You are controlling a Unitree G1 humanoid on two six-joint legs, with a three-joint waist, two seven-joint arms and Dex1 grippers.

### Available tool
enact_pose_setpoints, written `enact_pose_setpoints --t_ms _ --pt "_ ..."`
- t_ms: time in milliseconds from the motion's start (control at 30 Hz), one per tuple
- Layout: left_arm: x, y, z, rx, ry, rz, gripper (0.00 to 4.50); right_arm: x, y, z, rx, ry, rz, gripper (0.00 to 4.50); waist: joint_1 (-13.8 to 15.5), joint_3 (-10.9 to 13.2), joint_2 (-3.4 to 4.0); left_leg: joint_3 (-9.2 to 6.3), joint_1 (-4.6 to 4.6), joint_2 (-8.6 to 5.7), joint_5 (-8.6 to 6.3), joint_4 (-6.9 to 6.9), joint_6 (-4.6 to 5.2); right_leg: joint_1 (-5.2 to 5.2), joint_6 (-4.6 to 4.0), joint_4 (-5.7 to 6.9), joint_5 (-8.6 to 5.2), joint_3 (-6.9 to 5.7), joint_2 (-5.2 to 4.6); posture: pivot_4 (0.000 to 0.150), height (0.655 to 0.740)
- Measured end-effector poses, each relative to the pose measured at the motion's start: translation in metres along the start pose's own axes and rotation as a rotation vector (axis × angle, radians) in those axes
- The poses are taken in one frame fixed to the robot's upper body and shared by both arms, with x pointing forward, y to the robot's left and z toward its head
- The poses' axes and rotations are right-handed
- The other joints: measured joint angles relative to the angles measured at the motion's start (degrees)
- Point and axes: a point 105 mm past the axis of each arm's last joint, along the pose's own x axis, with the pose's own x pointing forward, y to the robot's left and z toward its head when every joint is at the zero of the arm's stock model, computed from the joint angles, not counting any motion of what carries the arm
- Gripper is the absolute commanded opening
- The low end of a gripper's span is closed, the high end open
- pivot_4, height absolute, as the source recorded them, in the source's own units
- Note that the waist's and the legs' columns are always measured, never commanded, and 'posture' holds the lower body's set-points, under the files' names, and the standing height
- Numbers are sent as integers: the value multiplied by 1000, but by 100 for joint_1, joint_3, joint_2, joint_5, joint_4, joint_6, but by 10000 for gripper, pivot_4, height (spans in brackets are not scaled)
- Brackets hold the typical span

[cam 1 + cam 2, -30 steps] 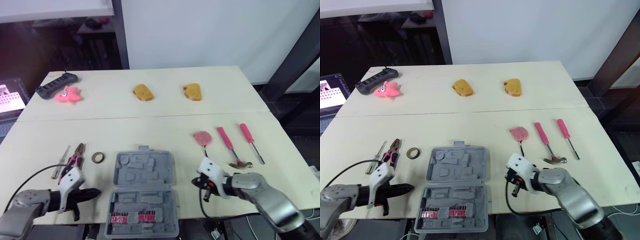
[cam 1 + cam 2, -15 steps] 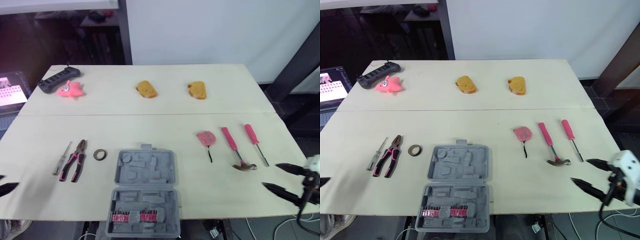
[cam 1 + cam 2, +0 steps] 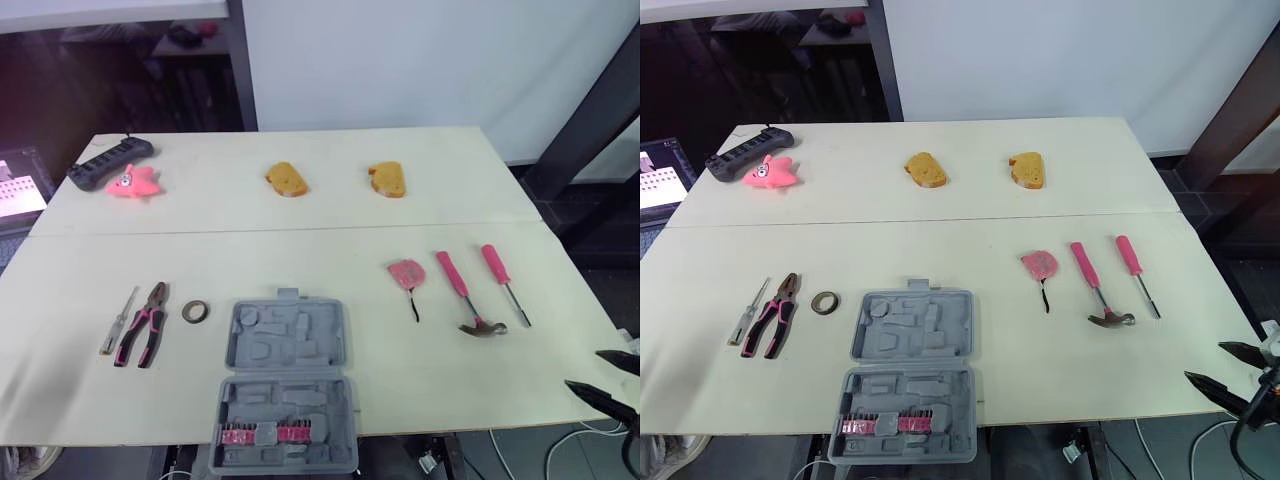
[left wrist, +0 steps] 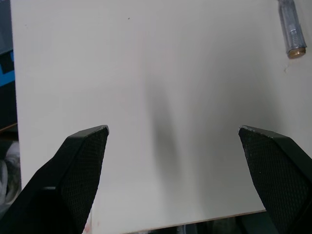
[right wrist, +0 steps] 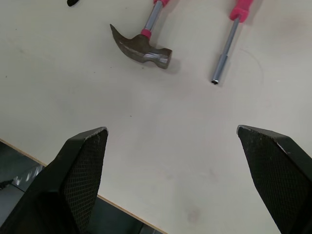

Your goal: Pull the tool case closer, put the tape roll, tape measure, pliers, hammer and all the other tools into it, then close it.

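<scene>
The grey tool case point(image 3: 287, 390) lies open at the table's front edge, its lower half holding pink bits. Left of it are a tape roll point(image 3: 196, 311), pink-handled pliers point(image 3: 148, 325) and a small screwdriver point(image 3: 120, 320). Right of it lie a pink tape measure point(image 3: 406, 274), a hammer point(image 3: 465, 295) and a pink screwdriver point(image 3: 502, 280). My right gripper point(image 3: 585, 370) stands open off the front right corner, empty, with the hammer head point(image 5: 141, 46) ahead of it. My left gripper point(image 4: 175, 141) is open over bare table near the small screwdriver's end point(image 4: 292, 29).
At the back of the table point(image 3: 330, 245) lie two yellow bread-like pieces point(image 3: 286, 181) point(image 3: 387, 180), a pink toy point(image 3: 132, 186) and a black power strip point(image 3: 110, 163). A seam runs across the table's middle. A dark post point(image 3: 580, 120) stands at the right.
Both arms have drawn away from the case's sides, outward to the table's edges. Both grippers went from shut to open.
</scene>
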Motion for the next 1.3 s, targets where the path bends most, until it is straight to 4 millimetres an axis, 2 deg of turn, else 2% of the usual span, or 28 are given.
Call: enact_pose_setpoints --t_ms 100,233,300,367,433,500,533,633,767,933,1133,1300 --pt "12 -10 6 16 -31 -58 44597 7 6 16 -13 -53 12 45000 2 -1 3 0 5 0 1 0 -1 4 0 4 0 0 1 1500 7400" --pt "40 -34 20 -2 -84 -182 44597 26 24 50 -37 -141 69 45000 5 -2 10 0 8 0 3 3 -5 14 2 7 2 1 1 1500 7400" --pt "72 -69 44 26 -158 -309 44597 49 58 91 -100 -231 194 45000 14 -2 28 -3 13 0 14 7 -24 25 5 14 5 2 1 1500 7400" --pt "91 -95 66 81 -198 -375 44597 62 94 120 -165 -283 323 45000 27 -3 16 -19 9 3 16 8 -29 24 25 16 15 -5 7 1500 7400" --pt "97 -113 84 159 -236 -424 44597 69 116 132 -191 -287 398 45000 50 -6 1 -21 7 3 17 9 -30 25 28 11 16 -7 6 1500 7400" --pt "101 -141 111 287 -294 -521 44597 80 142 146 -235 -298 490 45000 87 -3 5 -20 -1 1 18 12 -31 25 28 0 16 -7 3 1500 7400" --pt "101 -150 120 341 -313 -560 44597 83 152 150 -255 -301 522 45000 115 -3 4 -20 1 1 17 11 -31 26 28 -2 16 -7 3 1500 7400" --pt "102 -169 128 483 -306 -672 44597 94 169 159 -292 -292 565 45000 128 -2 7 -20 2 1 17 9 -30 21 27 0 16 -7 6 1500 7400" --pt "111 -191 131 700 -163 -867 44597 119 186 179 -439 -270 545 45000 149 -1 10 -21 -4 1 23 14 -36 14 3 5 15 -7 9 1500 7400" --pt "131 -195 126 813 -20 -895 44597 138 186 176 -459 -188 503 45000 144 -1 9 -21 -17 1 22 15 -34 6 20 1 23 -9 7 1500 7400" --pt "143 -207 125 910 61 -947 44597 143 191 176 -456 -172 500 45000 127 -1 9 -29 -40 2 21 15 -31 -21 23 15 24 -20 8 1500 7400" --pt "148 -205 124 934 119 -941 44597 148 197 173 -433 -160 496 45000 117 -1 9 -31 -40 2 21 18 -29 -23 25 26 25 -20 8 1500 7400"
